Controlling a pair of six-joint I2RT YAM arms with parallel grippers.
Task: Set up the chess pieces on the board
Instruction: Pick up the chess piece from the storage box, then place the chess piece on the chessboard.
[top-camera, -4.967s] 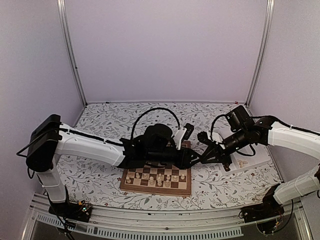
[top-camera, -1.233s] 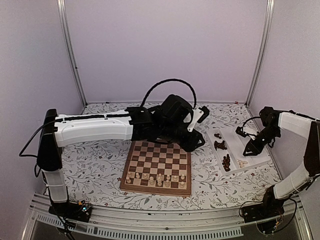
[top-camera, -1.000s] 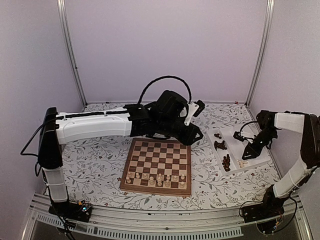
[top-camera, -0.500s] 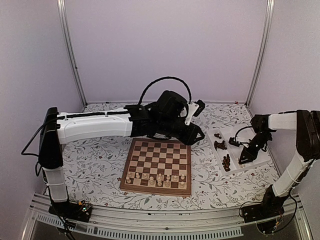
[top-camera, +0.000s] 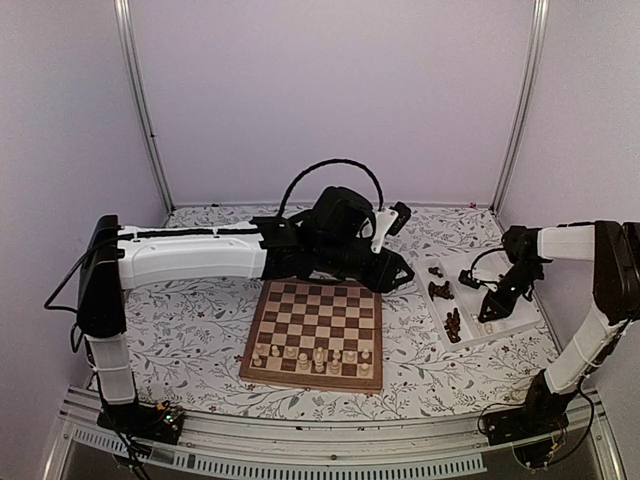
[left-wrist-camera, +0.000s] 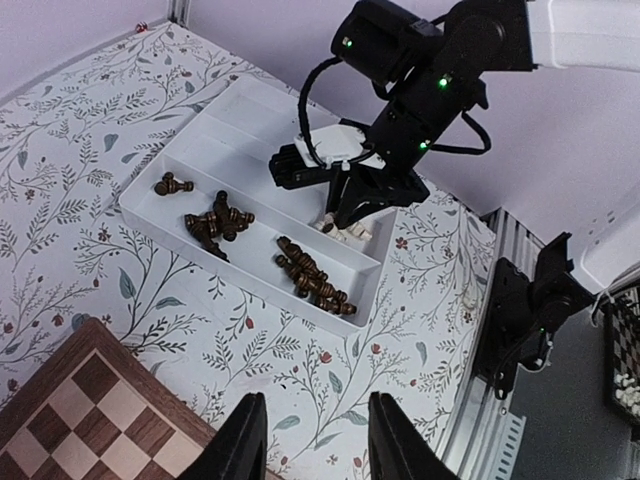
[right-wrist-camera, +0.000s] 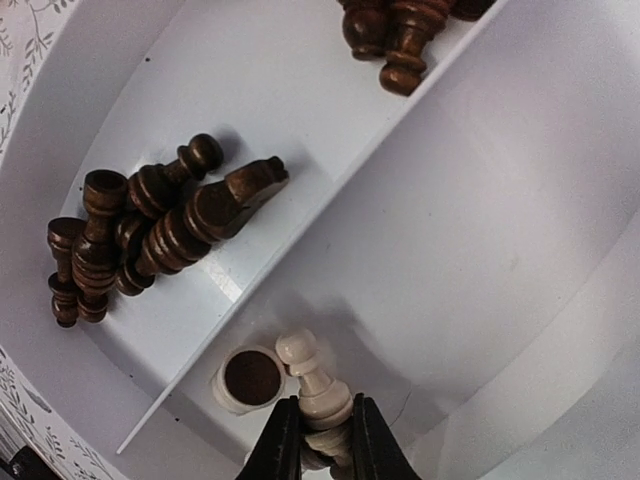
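Left arm (top-camera: 190, 258) along board's (top-camera: 315, 305) far edge, middle ranks open, tray divider (right-wrist-camera: 330, 190) beside right gripper (right-wrist-camera: 320, 445) pinching pale pawn (right-wrist-camera: 312, 385)

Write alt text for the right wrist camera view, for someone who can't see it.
The right gripper is shut on a pale cream wooden chess piece lying in a white plastic tray, beside another cream piece tipped over with its dark base showing. Across a divider, dark brown wooden chess pieces lie heaped.

Dark chess pieces (right-wrist-camera: 150, 240): turned wood, varnished, glossy highlights; pale pawn (right-wrist-camera: 312, 385) smooth, satin cream wood. Tray (right-wrist-camera: 500, 250): white plastic, smooth, faint sheen. Board (top-camera: 320, 305) polished wood; worktop (top-camera: 200, 340) cover matt, leaf-printed.
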